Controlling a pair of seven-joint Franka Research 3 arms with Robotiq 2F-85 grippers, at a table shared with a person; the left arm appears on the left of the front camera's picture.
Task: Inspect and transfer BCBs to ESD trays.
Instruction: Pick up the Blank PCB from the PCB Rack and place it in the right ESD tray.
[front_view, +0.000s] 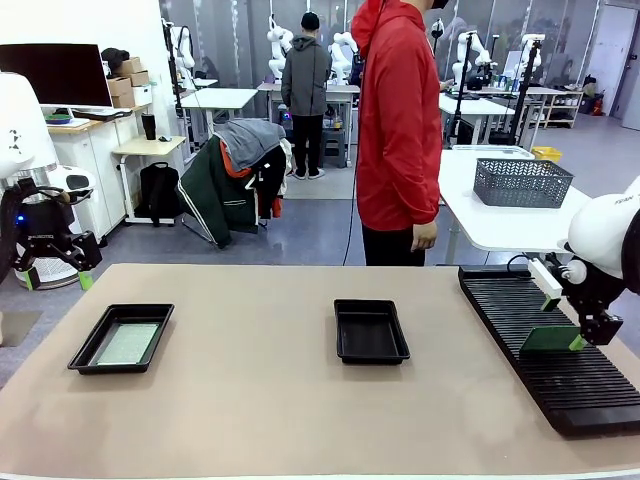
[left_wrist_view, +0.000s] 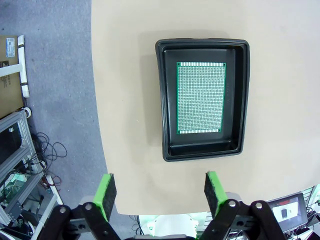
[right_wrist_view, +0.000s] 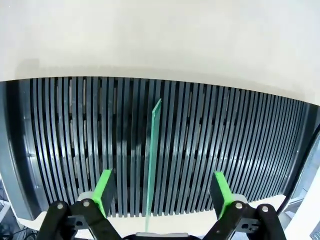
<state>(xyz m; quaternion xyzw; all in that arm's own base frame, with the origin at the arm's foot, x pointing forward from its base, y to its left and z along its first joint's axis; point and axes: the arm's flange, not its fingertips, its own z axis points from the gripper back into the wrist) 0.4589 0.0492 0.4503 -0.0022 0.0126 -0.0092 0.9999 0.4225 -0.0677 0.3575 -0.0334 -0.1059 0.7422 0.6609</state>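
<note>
- You've got one board (front_view: 128, 343) lying flat in the left tray (front_view: 88, 355), so that one's done.
- The middle tray (front_view: 370, 335) is bare and needs its board.
- The next board (right_wrist_view: 151, 160) stands on edge in the rack (front_view: 560, 390), between the spread fingers of your right tool (right_wrist_view: 163, 182), not pinched.
- Your left tool (left_wrist_view: 159, 187) hovers spread above the filled tray, holding nothing.
- Roughly halfway, I'd say.

Bright, even light came from overhead and fell flat. The black tray (left_wrist_view: 165, 100) cast a soft shadow toward nine o'clock on the table (left_wrist_view: 125, 75). Both wrist views bowed at their edges, and the rack's (right_wrist_view: 225, 140) slats curved near three and nine o'clock. Focus was sharp throughout.
</note>
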